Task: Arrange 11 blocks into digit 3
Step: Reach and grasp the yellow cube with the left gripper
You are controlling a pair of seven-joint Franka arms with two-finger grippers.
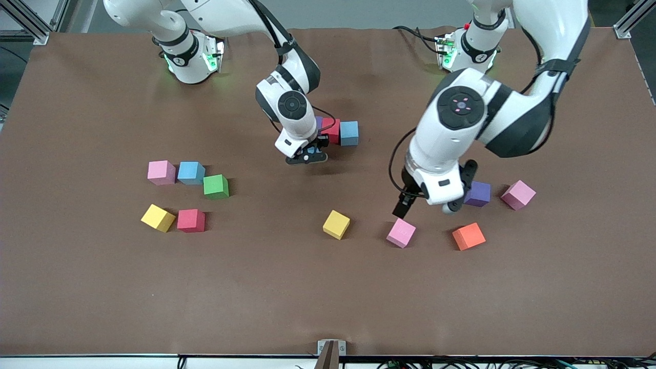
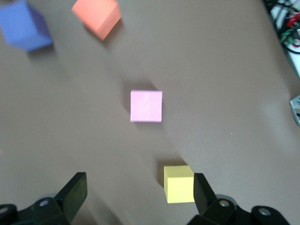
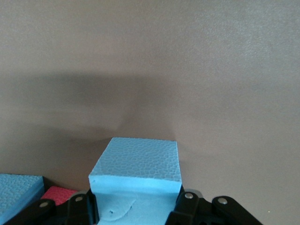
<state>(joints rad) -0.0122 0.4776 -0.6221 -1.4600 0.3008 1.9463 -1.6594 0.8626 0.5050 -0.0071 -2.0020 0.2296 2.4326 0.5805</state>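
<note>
My right gripper (image 1: pixel 307 155) is shut on a blue block (image 3: pixel 136 180) and holds it low over the table, next to a short row of a purple block (image 1: pixel 319 122), a red block (image 1: pixel 332 131) and a blue block (image 1: pixel 349 133). My left gripper (image 1: pixel 425 209) hangs open and empty over the table between a pink block (image 1: pixel 401 232) and a purple block (image 1: pixel 477 193). In the left wrist view the left gripper (image 2: pixel 139 197) has a yellow block in view between its fingers, by the right-hand one, with the pink block (image 2: pixel 146 106) ahead of it.
An orange block (image 1: pixel 468 236) and another pink block (image 1: pixel 518 195) lie toward the left arm's end. A yellow block (image 1: pixel 336 224) lies mid-table. Toward the right arm's end lie pink (image 1: pixel 161 172), blue (image 1: pixel 191 172), green (image 1: pixel 216 186), yellow (image 1: pixel 158 218) and red (image 1: pixel 191 220) blocks.
</note>
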